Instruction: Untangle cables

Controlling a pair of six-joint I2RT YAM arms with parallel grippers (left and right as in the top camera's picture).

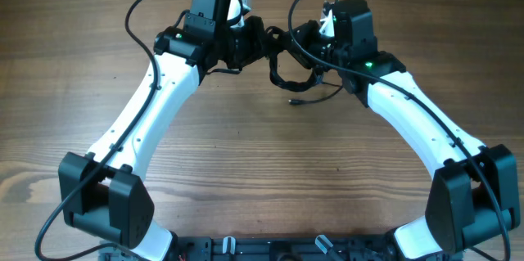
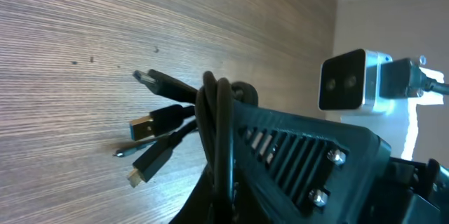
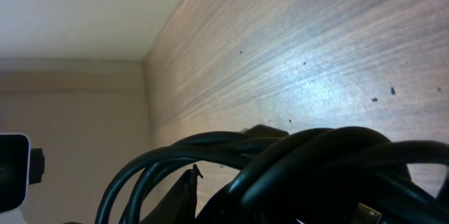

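We identify the worktop (image 1: 246, 155) as a flat wood-grain surface, light brown, with the grain running side to side in the overhead view. The right wrist view shows small dark specks (image 3: 374, 100) on it. At the far centre, a black loop of the cables (image 1: 286, 81) droops toward the worktop, with one plug (image 1: 296, 101) at its near side. We cannot tell whether the loop or the plug touches the surface.
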